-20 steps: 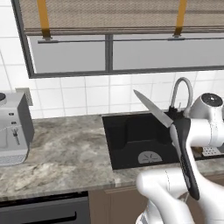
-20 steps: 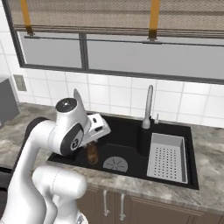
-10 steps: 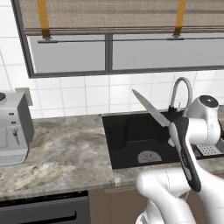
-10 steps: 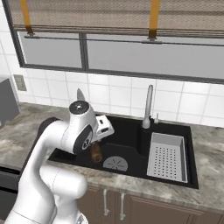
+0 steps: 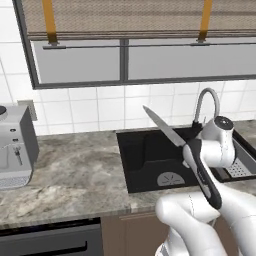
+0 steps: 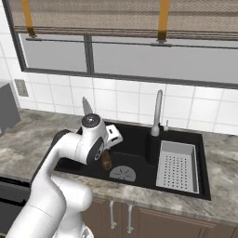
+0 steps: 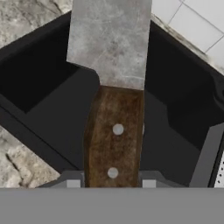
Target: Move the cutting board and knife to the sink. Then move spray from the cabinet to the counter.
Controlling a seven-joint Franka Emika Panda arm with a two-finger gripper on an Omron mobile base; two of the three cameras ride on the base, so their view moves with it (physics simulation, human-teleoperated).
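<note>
My gripper (image 7: 111, 180) is shut on the knife (image 7: 113, 131), with its fingertips (image 7: 72, 180) on either side of the brown riveted handle. The grey blade points away from the hand and upward, seen as the knife (image 5: 167, 131) slanting over the basin. The hand holds it above the left half of the black sink (image 6: 135, 153), where the gripper (image 6: 108, 148) and the knife (image 6: 106, 160) hang over the drain. The sink (image 5: 150, 155) is set into the grey-beige counter (image 5: 75, 175). The cutting board and spray are out of view.
A curved chrome faucet (image 6: 157, 111) stands behind the basin, and a grey perforated tray (image 6: 176, 165) fills its right part. A grey coffee machine (image 5: 15, 145) sits at the counter's far left. Tiled wall and a window run behind.
The hand with the knife has moved a little further over the basin and slightly lower. The grip has not changed.
</note>
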